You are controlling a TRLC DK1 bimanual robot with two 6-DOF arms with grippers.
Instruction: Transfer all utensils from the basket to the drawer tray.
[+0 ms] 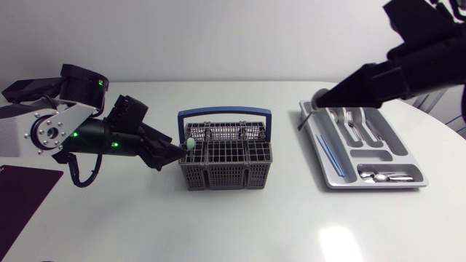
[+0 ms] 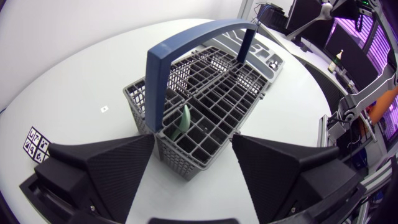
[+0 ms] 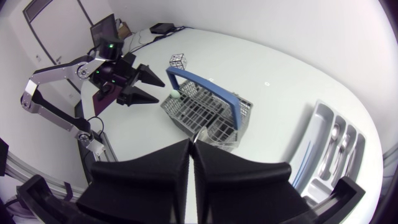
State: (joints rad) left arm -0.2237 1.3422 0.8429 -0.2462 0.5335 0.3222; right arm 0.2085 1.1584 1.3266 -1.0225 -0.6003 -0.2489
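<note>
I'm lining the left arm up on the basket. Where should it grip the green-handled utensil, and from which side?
Probably the green handle's upper end, near the rim of the basket, coming down from above. It stands tilted inside an end compartment, so the grid walls block any sideways approach.

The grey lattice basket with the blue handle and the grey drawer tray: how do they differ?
The grey lattice basket has grid walls and a blue handle; the grey drawer tray has solid walls and no handle. The basket shows only one pale green utensil; the tray holds several metal forks and spoons. Both are grey with compartments.
</note>
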